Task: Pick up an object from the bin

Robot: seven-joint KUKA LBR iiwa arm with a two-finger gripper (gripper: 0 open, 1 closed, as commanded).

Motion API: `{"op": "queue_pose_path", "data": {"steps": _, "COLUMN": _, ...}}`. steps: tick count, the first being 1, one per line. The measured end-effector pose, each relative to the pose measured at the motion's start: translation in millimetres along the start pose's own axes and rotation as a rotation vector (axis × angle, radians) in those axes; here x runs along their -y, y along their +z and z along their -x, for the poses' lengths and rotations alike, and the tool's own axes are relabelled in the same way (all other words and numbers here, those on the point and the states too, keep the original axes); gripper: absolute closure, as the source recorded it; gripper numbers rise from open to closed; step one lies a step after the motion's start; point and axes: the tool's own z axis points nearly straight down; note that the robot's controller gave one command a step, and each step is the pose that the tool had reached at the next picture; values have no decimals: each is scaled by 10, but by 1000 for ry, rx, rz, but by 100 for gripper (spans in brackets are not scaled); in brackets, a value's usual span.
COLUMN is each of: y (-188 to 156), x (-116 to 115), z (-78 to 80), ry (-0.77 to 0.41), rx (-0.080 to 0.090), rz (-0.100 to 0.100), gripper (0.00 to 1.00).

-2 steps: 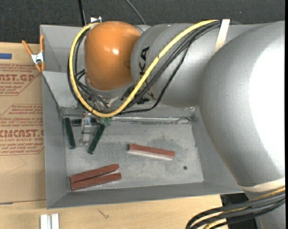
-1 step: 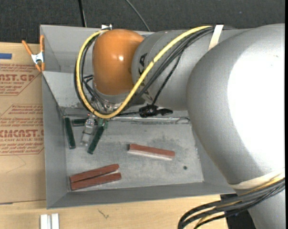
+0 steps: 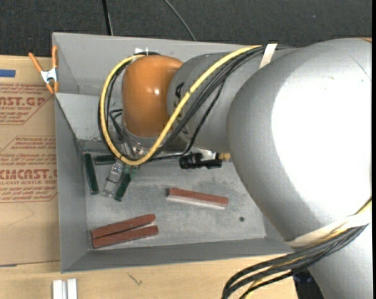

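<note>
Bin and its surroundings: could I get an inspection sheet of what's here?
Surface: grey bin, floor scuffed.
Job's things: green sticks at left; two brown bars at front; red-white bar mid-floor.
Clutter: dark speck on floor; black cylinder under arm, maybe a robot part.
Gripper: low over the green sticks, by the left wall.
Cables: yellow and black cables loop round the orange cover.
Surroundings: dark floor behind bin.
</note>
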Motion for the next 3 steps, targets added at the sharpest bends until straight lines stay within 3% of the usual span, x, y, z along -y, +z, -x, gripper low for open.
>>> {"op": "queue_pose_path", "data": {"steps": 1, "y": 470, "x": 128, "z": 64, "ry": 45, "rx": -2, "rz": 2, "gripper": 100}}
{"op": "queue_pose_path", "data": {"steps": 2, "y": 469, "x": 129, "z": 66, "ry": 46, "rx": -1, "rz": 2, "gripper": 100}}
{"op": "queue_pose_path", "data": {"steps": 3, "y": 312, "x": 282, "z": -189, "ry": 69, "rx": -2, "rz": -1, "gripper": 100}}
